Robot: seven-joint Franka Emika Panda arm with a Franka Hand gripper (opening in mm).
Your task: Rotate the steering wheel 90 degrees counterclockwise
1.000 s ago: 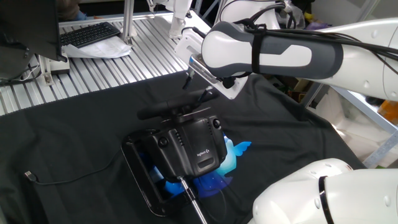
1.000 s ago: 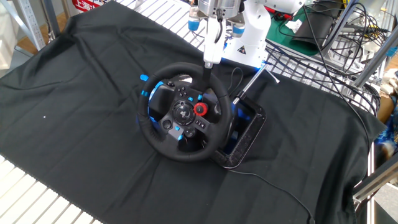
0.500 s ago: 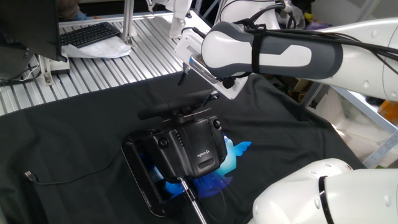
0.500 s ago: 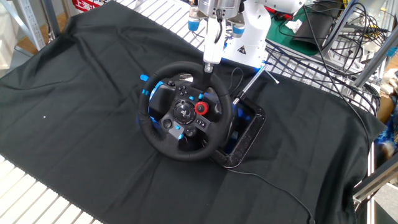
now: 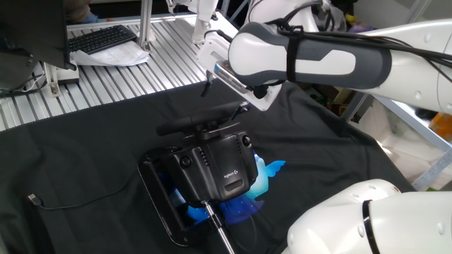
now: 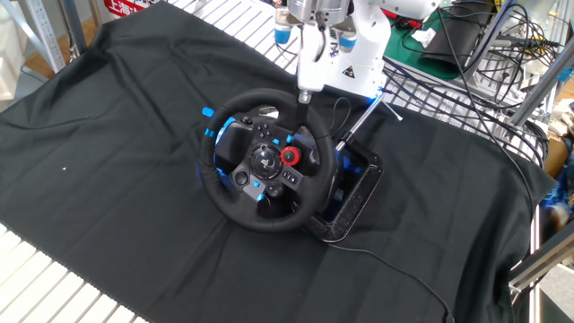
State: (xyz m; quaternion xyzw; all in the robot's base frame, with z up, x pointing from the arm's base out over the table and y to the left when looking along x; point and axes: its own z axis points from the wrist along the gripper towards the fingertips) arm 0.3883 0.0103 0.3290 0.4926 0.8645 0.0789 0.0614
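The steering wheel (image 6: 235,199) faces the other fixed view, a black rim around a hub with a red knob. Its small blue band (image 6: 208,112) sits at the upper left of the rim. In one fixed view the wheel (image 5: 185,124) shows edge-on as a thin dark bar. My gripper (image 6: 304,92) hangs just above the top right of the rim, its fingers apart and holding nothing. It also shows in one fixed view (image 5: 207,89), above and behind the bar, one finger overlapping its right end.
The boxy black housing (image 5: 220,166) with a white logo sits behind the wheel, on a flat black frame (image 5: 157,197). A cable (image 5: 78,204) runs over the black cloth. A keyboard (image 5: 102,38) lies on the slatted table. A white robot base (image 6: 354,54) stands behind the wheel.
My gripper has barely moved. The wheel has not visibly turned.
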